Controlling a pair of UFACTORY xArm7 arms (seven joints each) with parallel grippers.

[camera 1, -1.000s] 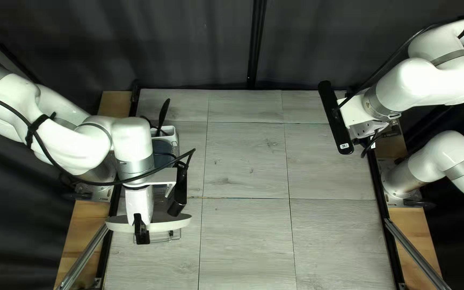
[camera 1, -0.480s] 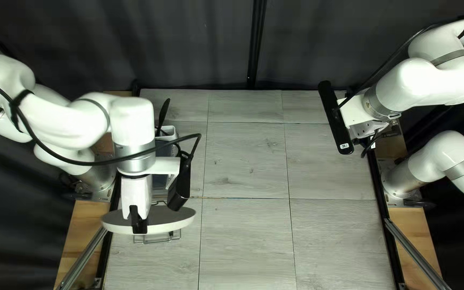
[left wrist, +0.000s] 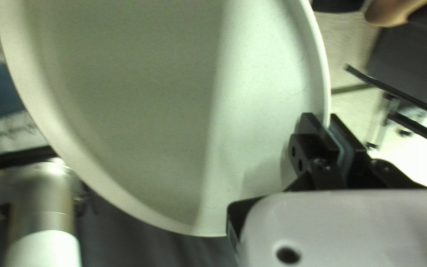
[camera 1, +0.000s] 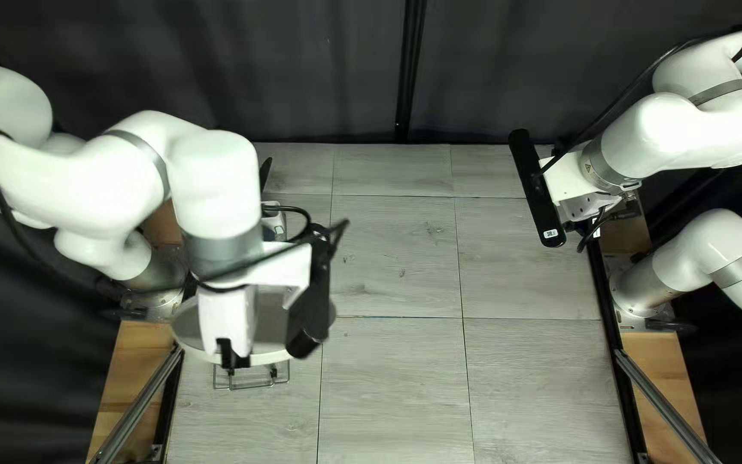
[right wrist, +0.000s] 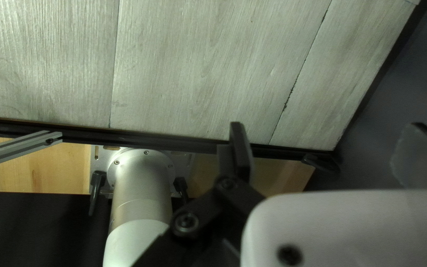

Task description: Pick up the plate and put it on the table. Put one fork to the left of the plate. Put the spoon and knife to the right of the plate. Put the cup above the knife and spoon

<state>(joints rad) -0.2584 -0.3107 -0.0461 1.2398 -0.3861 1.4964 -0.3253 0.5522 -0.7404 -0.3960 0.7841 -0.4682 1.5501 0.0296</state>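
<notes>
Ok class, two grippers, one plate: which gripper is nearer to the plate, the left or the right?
Left. The left gripper is closed on the rim of the plate; the right gripper hangs open across the table, nothing between its fingers.

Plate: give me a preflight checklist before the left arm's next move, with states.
1. Left end effector shut on plate: ok, rim between both fingers.
2. Plate set down on table: not ok, held at the left of the top left view.
3. Plate clear of wire frame: ok, lifted well above it.
4. Right end effector open, nothing between its fingers: ok.
5. Right arm away from plate: ok, opposite side.
6. Fork, knife, spoon, cup located: not ok, none identifiable.
</notes>
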